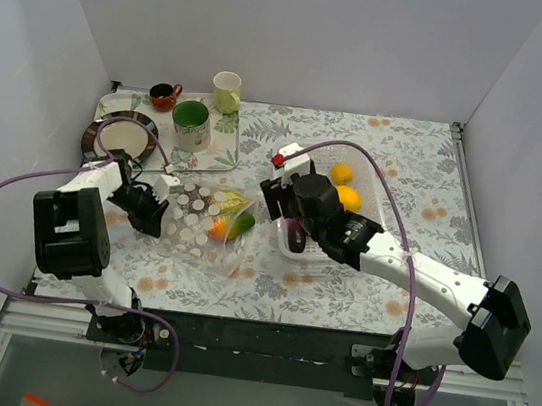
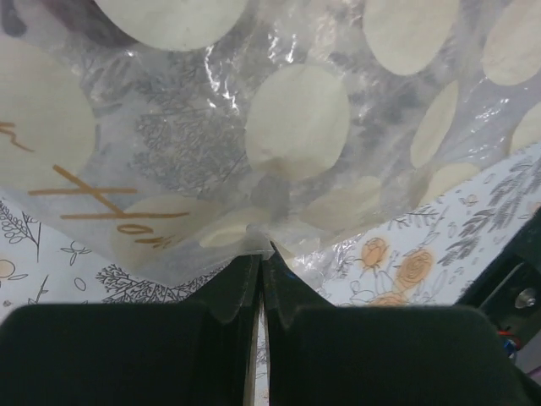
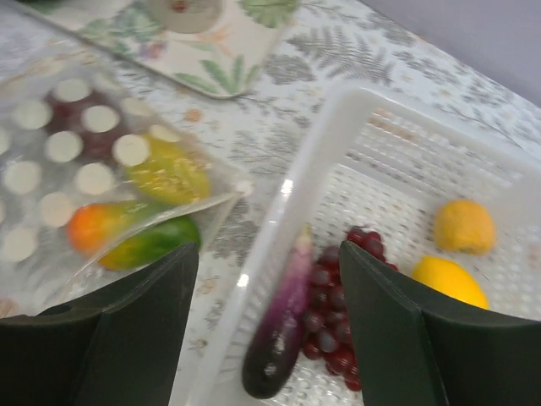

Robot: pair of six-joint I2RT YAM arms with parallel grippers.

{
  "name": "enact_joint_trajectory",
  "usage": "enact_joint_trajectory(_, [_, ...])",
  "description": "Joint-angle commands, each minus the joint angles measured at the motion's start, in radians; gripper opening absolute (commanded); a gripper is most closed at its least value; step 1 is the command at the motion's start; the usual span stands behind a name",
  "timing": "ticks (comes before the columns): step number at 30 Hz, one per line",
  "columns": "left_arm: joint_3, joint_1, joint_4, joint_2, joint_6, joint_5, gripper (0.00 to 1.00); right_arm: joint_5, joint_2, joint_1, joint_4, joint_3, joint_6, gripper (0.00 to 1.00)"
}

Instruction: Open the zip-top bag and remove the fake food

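Note:
The clear polka-dot zip-top bag [image 1: 200,221] lies on the table left of centre, holding a yellow piece [image 3: 169,173] and an orange-green mango [image 3: 127,239]. My left gripper [image 1: 152,209] is shut on the bag's left edge [image 2: 254,239]. My right gripper [image 3: 270,334] is open and empty above the white basket [image 3: 397,135]. In the basket lie a dark purple eggplant [image 3: 283,326], a purple grape bunch [image 3: 338,292] and two yellow-orange fruits [image 3: 461,227].
A tray [image 1: 223,148] at the back left holds a green mug [image 1: 192,124], a cream cup [image 1: 227,91] and a red-brown cup [image 1: 164,96]. A dark-rimmed plate [image 1: 117,134] sits on it. White walls enclose the table.

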Motion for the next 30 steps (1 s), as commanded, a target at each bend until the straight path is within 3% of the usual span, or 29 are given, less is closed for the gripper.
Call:
enact_joint_trajectory(1, [-0.044, 0.001, 0.163, 0.015, -0.018, -0.126, 0.00, -0.385, -0.017, 0.024, 0.161, -0.063, -0.116, 0.74])
enact_joint_trajectory(8, [-0.064, 0.001, 0.227, 0.035, -0.021, -0.188, 0.00, -0.644, 0.182, 0.024, 0.172, -0.023, -0.172, 0.72])
enact_joint_trajectory(13, [-0.065, -0.001, 0.230, 0.024, -0.011, -0.211, 0.00, -0.771, 0.285, 0.024, 0.177, 0.012, -0.210, 0.78])
enact_joint_trajectory(20, [-0.051, 0.001, 0.190, 0.010, 0.003, -0.185, 0.00, -0.750, 0.424, 0.018, 0.181, 0.081, -0.267, 0.88])
enact_joint_trajectory(30, [-0.039, 0.001, 0.149, 0.015, 0.009, -0.113, 0.00, -0.693, 0.529, 0.000, 0.229, 0.127, -0.307, 0.93])
